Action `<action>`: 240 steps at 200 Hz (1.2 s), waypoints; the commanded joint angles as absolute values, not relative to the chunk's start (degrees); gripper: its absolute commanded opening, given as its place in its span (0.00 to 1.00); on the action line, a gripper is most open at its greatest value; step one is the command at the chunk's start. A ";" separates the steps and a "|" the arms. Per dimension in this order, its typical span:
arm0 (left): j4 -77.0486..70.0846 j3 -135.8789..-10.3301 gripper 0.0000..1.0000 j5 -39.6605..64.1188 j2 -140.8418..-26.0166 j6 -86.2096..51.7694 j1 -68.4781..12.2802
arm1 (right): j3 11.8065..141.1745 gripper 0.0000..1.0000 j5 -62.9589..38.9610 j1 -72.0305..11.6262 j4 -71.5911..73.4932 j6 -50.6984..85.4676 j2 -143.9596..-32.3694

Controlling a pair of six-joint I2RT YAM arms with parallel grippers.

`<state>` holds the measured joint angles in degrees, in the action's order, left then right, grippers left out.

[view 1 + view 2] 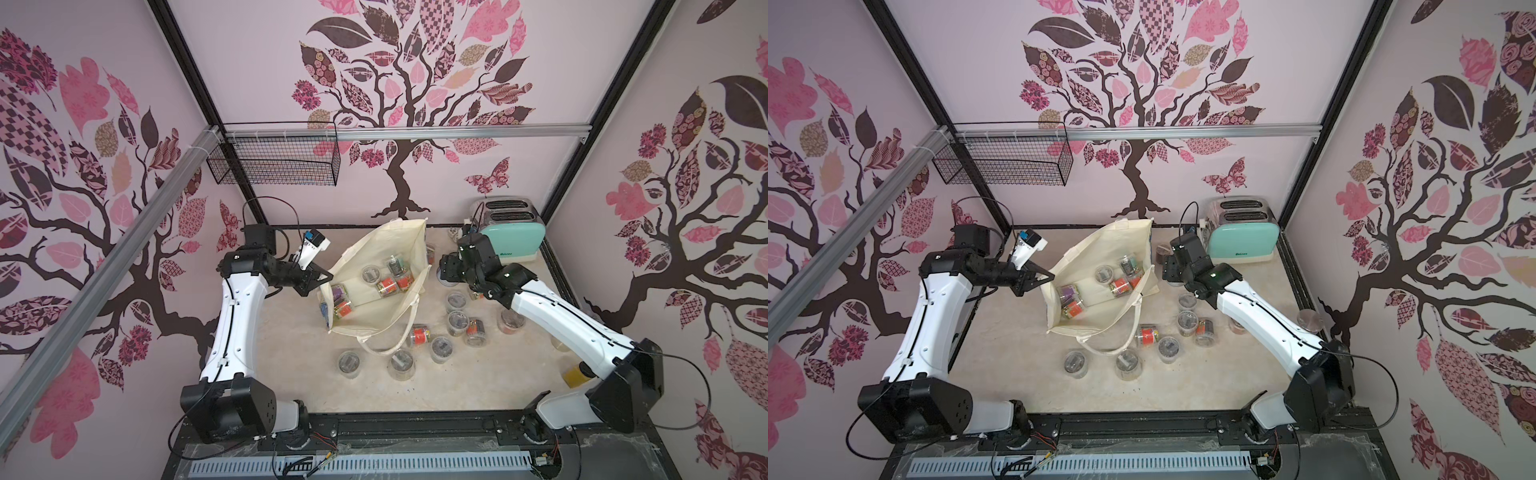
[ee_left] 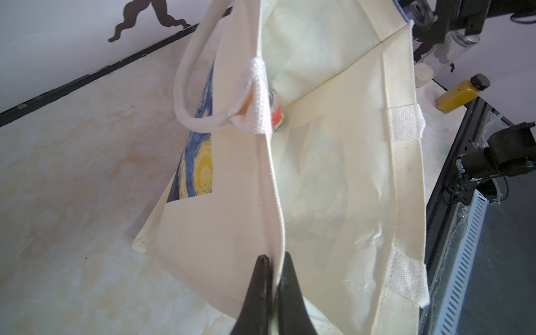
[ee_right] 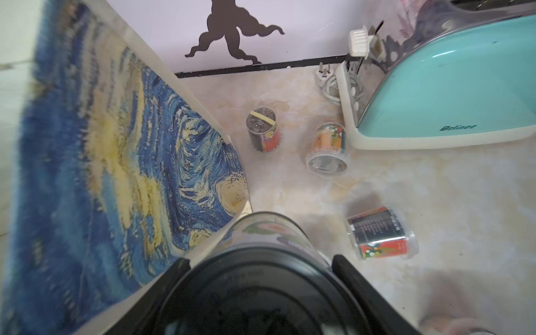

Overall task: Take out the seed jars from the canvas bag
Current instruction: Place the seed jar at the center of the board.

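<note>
Left gripper: jaws closed to a sliver, pinched on the rim hem of the canvas bag. You have that edge raised, and the bag's mouth gapes open toward the top views.

Right gripper: jaws stand wide, one finger on each side of the held jar, its dark end toward the wrist camera. It sits just beside the bag's blue-and-yellow printed side. The jar is off the table.

Jars in the bag: about five are clustered on the inner floor toward the right wall. A few more lie against the left wall under the pinched rim.

Loose jars: scattered on the table to the right of the bag and in front of it, some upright, some on their sides. Three more lie between the bag and the mint toaster.

A yellow bottle stands near the right arm's base. A wire basket hangs on the back rail.
</note>
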<state>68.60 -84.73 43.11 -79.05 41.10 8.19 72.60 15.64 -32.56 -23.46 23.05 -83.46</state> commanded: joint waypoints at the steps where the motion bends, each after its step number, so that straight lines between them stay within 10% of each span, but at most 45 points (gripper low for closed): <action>1: 70.36 -86.68 0.00 43.92 -77.72 42.12 8.62 | 73.12 0.73 15.04 -32.34 -15.80 23.75 -87.19; 240: 66.05 -87.15 0.00 40.83 -76.53 40.01 11.16 | 77.98 0.75 16.80 -25.82 -4.48 22.87 -114.45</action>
